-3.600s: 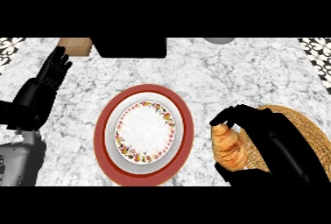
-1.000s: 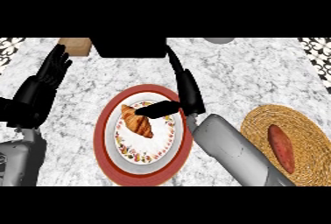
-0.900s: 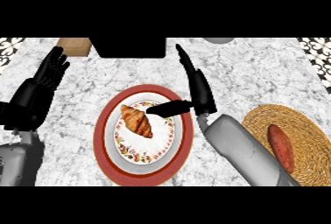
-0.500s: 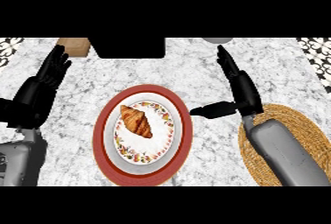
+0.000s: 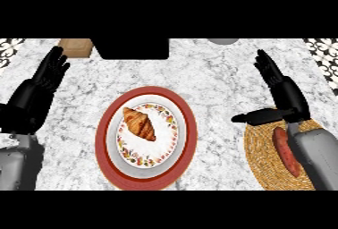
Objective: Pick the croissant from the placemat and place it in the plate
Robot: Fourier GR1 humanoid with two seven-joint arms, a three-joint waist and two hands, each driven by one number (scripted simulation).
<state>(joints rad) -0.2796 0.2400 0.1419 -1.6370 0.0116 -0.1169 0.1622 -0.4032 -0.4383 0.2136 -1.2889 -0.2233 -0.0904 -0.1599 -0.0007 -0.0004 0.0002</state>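
Note:
The golden-brown croissant (image 5: 139,124) lies on the white, flower-rimmed plate (image 5: 165,145), which sits on a wider red plate (image 5: 188,134) at the counter's middle. My right hand (image 5: 282,94) is open, fingers straight and pointing away, thumb out to the left, hovering over the upper left edge of the round woven placemat (image 5: 263,156) at the right. It holds nothing. A reddish sausage-like item (image 5: 286,152) rests on the placemat beside my right forearm. My left hand (image 5: 36,96) rests open at the left edge, fingers up.
A tan box (image 5: 76,47) and a black block (image 5: 132,48) stand at the counter's far edge. A grey round object (image 5: 224,40) peeks in at the top. Patterned tiles (image 5: 323,56) border the marble top at both far corners.
My right hand let go of the croissant on the plate and drew back to the right, over the placemat. The croissant stays on the plate. The left hand has not moved.

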